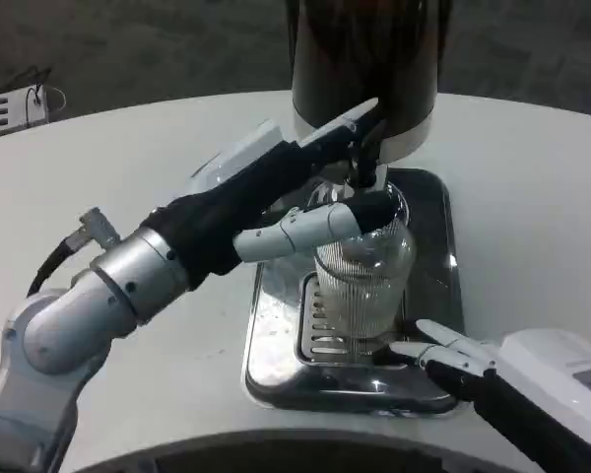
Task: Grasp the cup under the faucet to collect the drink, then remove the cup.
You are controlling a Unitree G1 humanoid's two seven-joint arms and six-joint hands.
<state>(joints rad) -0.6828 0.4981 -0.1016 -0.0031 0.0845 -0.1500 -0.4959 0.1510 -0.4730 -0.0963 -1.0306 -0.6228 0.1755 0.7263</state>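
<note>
A clear ribbed cup [366, 281] stands at frame centre on the slotted grate of a steel tray [276, 325], directly under the faucet [364, 163] of a dark dispenser [364, 59]. Whether the cup holds any liquid cannot be told. The left hand [295, 192], reaching in from the left, has its fingers [315, 225] at the faucet, above the cup, not touching it. The right hand [463, 360], lower right, rests at the tray's edge beside the cup's base, fingers wide open, holding nothing.
</note>
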